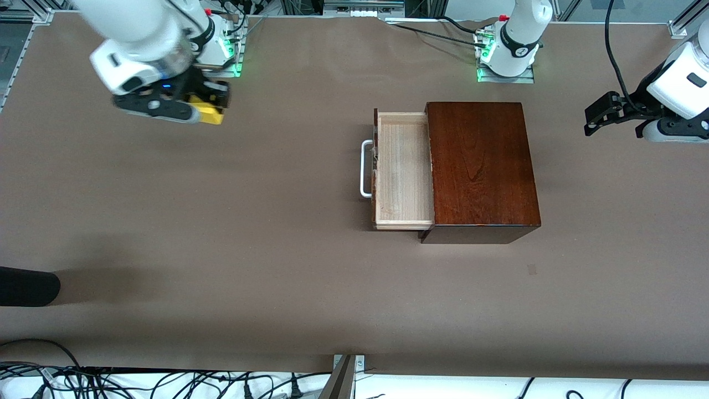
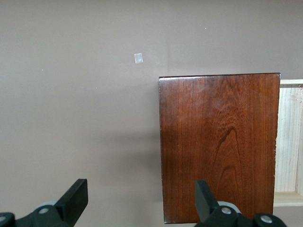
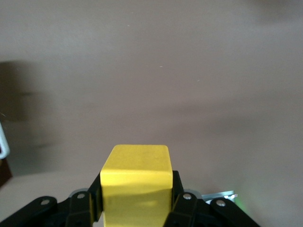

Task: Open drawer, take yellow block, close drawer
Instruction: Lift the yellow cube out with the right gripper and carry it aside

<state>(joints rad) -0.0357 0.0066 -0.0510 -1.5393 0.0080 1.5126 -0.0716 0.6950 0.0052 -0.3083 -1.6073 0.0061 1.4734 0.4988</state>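
- Block (image 1: 211, 113) status: the yellow cube is clamped between the fingers of my right gripper (image 1: 213, 108), held up in the air over bare table toward my right arm's end, close to that arm's base; the right wrist view shows the cube (image 3: 136, 182) seated squarely between both fingers, so I judge the hold secure
- Reason for this position: carrying the block well apart from the box keeps it out of the way of the closing step
- Drawer (image 1: 401, 172) status: pulled out of the dark wooden box (image 1: 482, 166), pale inside showing and nothing in it; white handle (image 1: 365, 169) faces my right arm's end of the table
- Left gripper (image 1: 601, 113): jaws wide, holding nothing, up over the table past the box toward my left arm's end; the left wrist view looks down on the box top (image 2: 218, 142) with my spread fingertips (image 2: 75, 196) at the frame edge; this arm waits
- Task progress, as I judge it: opening and taking are done; closing is left
- Next move calls for: a push on the drawer front, straight along its slide, so the tray does not jam
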